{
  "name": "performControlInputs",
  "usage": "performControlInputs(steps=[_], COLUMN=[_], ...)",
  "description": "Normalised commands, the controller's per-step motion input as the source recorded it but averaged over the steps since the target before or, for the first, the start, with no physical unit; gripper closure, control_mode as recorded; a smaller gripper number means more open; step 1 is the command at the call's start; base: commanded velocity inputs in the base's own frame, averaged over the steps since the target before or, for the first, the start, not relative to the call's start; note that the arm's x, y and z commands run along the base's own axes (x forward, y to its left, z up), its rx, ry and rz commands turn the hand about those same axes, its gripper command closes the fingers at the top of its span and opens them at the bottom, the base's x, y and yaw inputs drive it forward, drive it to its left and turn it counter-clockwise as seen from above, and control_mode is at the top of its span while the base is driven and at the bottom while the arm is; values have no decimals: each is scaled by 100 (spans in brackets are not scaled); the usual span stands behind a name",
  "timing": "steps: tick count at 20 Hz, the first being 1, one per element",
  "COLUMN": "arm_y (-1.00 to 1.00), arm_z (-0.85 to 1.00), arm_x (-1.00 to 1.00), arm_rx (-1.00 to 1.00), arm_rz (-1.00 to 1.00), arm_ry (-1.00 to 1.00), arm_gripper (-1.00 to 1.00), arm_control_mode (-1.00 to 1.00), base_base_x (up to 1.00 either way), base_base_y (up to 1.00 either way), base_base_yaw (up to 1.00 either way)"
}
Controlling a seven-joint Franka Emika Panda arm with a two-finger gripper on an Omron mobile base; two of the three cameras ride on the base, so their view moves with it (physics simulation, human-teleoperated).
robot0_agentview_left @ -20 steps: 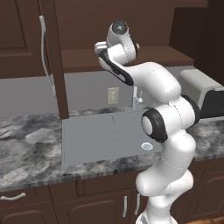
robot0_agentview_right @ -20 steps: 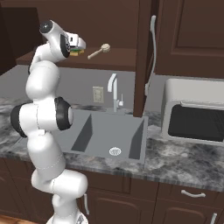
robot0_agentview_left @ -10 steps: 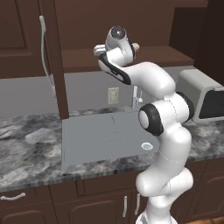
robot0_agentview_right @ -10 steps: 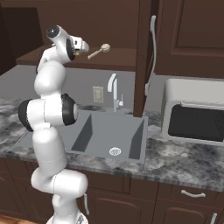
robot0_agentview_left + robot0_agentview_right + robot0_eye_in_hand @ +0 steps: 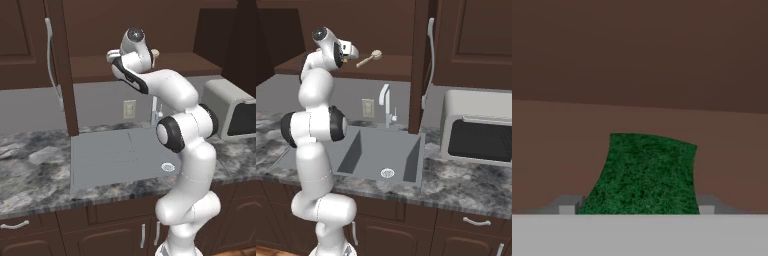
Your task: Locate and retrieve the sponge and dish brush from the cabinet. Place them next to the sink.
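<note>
The sponge [image 5: 644, 175] lies flat on the brown shelf of the cabinet [image 5: 391, 67], green side up, directly between the two finger tips [image 5: 568, 205] of the gripper [image 5: 639, 207]. The jaws stand on either side of it, right at its edges; whether they already press on it cannot be told. A sliver of yellow shows at the gripper's front in the right base view. The dish brush [image 5: 369, 58] rests on the same shelf just beside the gripper, round head pointing away from the arm. The cabinet door hangs open, its long pale handle [image 5: 430, 57] visible. Below the shelf sits the sink [image 5: 381, 155] with its chrome faucet [image 5: 386, 102], set in grey marbled stone [image 5: 30, 170]. A microwave [image 5: 478, 130] stands on the counter beside the sink.
</note>
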Motion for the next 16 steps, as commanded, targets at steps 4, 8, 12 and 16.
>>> performControlInputs(steps=[4, 8, 12, 16], arm_y=[8, 27, 24, 0], arm_z=[0, 1, 0, 3], arm_x=[-7, -39, -51, -67], arm_rx=[0, 0, 1, 2], arm_rz=[-3, -7, -5, -2], arm_ry=[0, -1, -5, -7], arm_gripper=[100, 100, 100, 100], arm_control_mode=[-100, -100, -100, -100], base_base_x=[0, 0, 0, 0], base_base_y=[0, 0, 0, 0], base_base_yaw=[0, 0, 0, 0])
